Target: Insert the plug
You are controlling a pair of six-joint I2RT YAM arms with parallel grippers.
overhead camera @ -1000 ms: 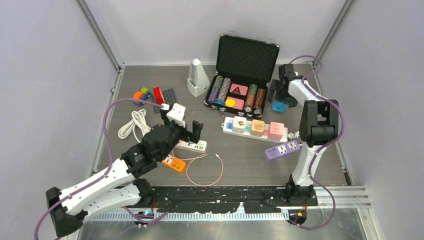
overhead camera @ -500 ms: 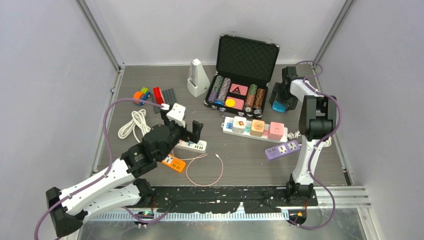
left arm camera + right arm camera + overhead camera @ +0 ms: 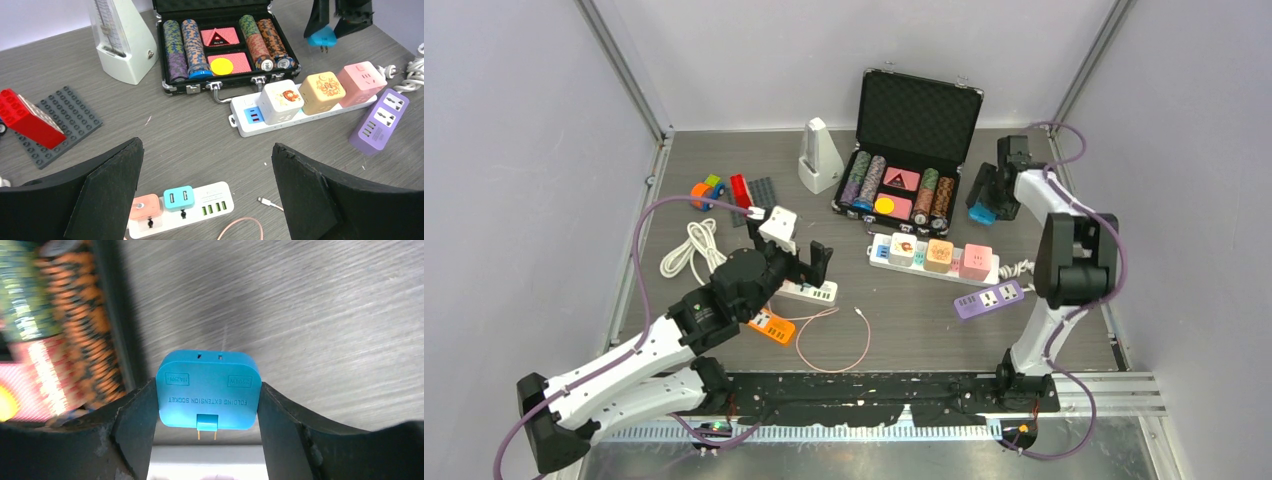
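right tool: (image 3: 331,30) clenched on the blue plug (image 3: 208,390), one finger on each flank, prongs pointing down
plug location: far right of the tabletop (image 3: 190,135), just right of the chip case (image 3: 919,110). Can't tell if it's clear of the surface.
left tool: (image 3: 206,150) released, jaws wide, holding nothing, hanging over the small white strip (image 3: 210,197) at near left
done: plug is grasped, that's all
left: carry it to a socket, line up the prongs, push home. None of that has started.
target: my guess is the purple strip (image 3: 380,120), which has two bare outlets. The task doesn't say which.
power strips: 4 (long white (image 3: 239,106), purple, small white, orange)
cube adapters on the long strip: 3 (white (image 3: 280,100), orange (image 3: 325,90), pink (image 3: 361,80))
plugs seated in the small strip: 2 (pink, teal)
loose blue plugs: 1
chip rows in the case: 4
metronome: (image 3: 120,40) 1
risk: prongs are short, so any tilt at entry will likely jam
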